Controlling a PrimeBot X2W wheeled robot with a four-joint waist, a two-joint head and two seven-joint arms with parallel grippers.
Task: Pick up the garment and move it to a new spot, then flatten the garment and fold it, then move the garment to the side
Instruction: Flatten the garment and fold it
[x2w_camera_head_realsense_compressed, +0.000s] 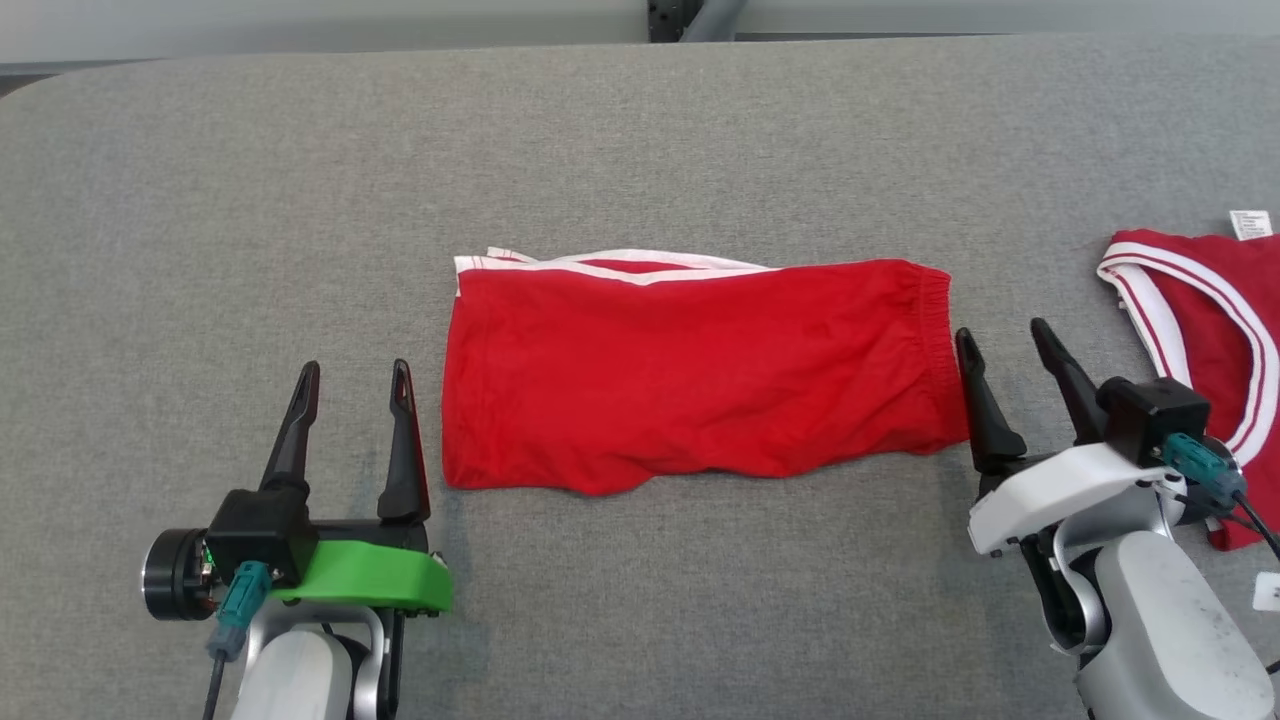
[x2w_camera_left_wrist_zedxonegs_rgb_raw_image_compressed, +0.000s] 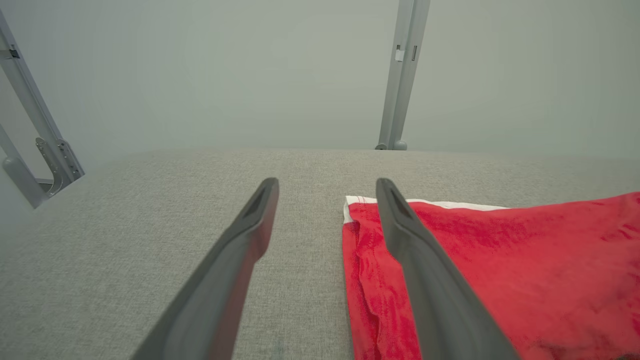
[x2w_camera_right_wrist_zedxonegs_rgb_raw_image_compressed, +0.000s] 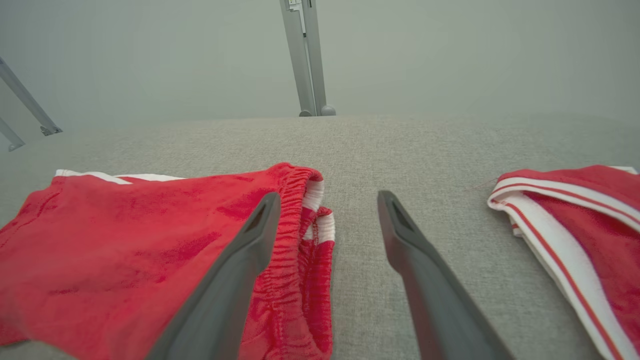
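Red shorts (x2w_camera_head_realsense_compressed: 690, 375) with white trim lie folded flat in the middle of the grey table, elastic waistband at their right end. My left gripper (x2w_camera_head_realsense_compressed: 355, 375) stands open just left of the shorts' left edge (x2w_camera_left_wrist_zedxonegs_rgb_raw_image_compressed: 360, 280), nothing between its fingers. My right gripper (x2w_camera_head_realsense_compressed: 1005, 340) is open beside the waistband (x2w_camera_right_wrist_zedxonegs_rgb_raw_image_compressed: 300, 240); its left finger (x2w_camera_right_wrist_zedxonegs_rgb_raw_image_compressed: 240, 270) lies over the waistband edge in the right wrist view, and its right finger (x2w_camera_right_wrist_zedxonegs_rgb_raw_image_compressed: 420, 265) is over bare table.
A second red garment (x2w_camera_head_realsense_compressed: 1210, 330) with white striped trim and a white label lies at the table's right edge, partly behind my right wrist, also as red garment (x2w_camera_right_wrist_zedxonegs_rgb_raw_image_compressed: 575, 225). Grey metal frame posts (x2w_camera_left_wrist_zedxonegs_rgb_raw_image_compressed: 400, 75) stand beyond the table's far edge.
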